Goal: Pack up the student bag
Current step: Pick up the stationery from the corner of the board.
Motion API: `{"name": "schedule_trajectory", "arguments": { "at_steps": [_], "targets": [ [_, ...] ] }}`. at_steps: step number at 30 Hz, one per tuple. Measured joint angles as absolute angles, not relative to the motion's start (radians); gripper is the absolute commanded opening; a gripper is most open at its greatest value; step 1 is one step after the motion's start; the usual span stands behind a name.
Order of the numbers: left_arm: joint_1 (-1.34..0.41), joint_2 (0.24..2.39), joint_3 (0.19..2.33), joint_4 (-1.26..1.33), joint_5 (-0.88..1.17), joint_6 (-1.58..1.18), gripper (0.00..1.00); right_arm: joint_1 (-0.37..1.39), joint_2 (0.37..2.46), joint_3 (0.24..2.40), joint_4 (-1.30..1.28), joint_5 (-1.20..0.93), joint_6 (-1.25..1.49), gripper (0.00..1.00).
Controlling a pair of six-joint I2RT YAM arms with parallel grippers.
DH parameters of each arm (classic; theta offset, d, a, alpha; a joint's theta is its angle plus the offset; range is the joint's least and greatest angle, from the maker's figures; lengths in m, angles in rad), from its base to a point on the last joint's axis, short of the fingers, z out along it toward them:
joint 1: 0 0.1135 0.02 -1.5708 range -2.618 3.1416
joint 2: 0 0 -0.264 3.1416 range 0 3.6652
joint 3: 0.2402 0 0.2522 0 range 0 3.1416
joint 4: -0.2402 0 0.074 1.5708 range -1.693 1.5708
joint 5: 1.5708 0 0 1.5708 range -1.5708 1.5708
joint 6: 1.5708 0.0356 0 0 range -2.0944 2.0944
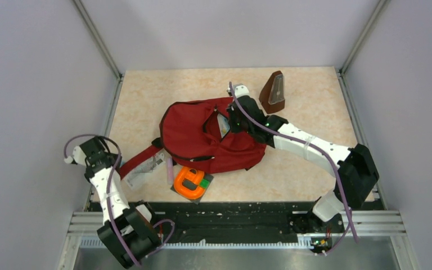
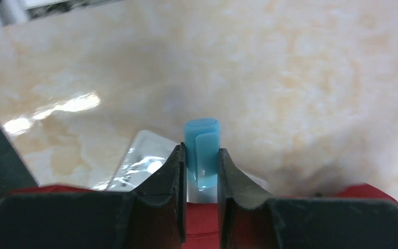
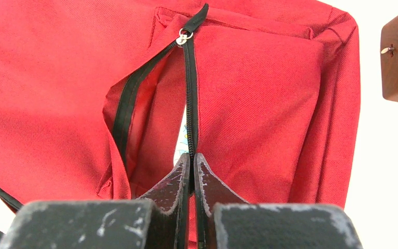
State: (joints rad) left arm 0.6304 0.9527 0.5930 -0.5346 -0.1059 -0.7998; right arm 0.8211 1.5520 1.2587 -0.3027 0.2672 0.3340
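**Item 1. Large dark red fabric backpack** (image 1: 202, 138) with black zippers. It lay flat on the beige marbled tabletop (image 1: 309, 169), around the middle and slightly left of centre. One zipper stood partly undone, with a silver pull (image 3: 182, 37) at its far end. Through the gap showed red inner fabric and a sliver of printed paper (image 3: 184, 140).

**Item 2. Right gripper** (image 3: 192, 161). It sat over the backpack's right part. The fingers were pressed almost together on the black zipper edge of the opening, with only a thin slit between them.

**Item 3. Left gripper** (image 2: 199, 155). It was at the table's left edge, well apart from the backpack's main body. The fingers were clamped on a small light blue translucent plastic cylinder (image 2: 202, 150), which stood out beyond the fingertips.

**Item 4. Clear crinkled plastic packet** (image 1: 146, 169). It lay on the table just left of the backpack's lower corner.

**Item 5. Slender pink stick-shaped object** (image 1: 170, 167). It lay beside the packet, at the bag's lower edge.

**Item 6. Orange plastic object with a green patch** (image 1: 188, 183). It rested on a dark flat square, touching the bag's near edge.

**Item 7. Brown pyramid-shaped metronome** (image 1: 273, 93). It stood upright near the back of the table, just right of the backpack.
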Motion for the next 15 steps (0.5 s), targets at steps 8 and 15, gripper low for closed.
{"name": "schedule_trajectory", "arguments": {
  "at_steps": [8, 15],
  "targets": [
    [0.559, 0.915, 0.742, -0.562, 0.032, -0.709, 0.00, 0.821, 1.552, 1.259, -0.299, 0.263, 0.333, 0.00],
    [0.293, 0.904, 0.919, -0.612, -0.126, -0.641, 0.00, 0.821, 1.552, 1.259, -0.290, 0.260, 0.333, 0.00]
  ]
}}
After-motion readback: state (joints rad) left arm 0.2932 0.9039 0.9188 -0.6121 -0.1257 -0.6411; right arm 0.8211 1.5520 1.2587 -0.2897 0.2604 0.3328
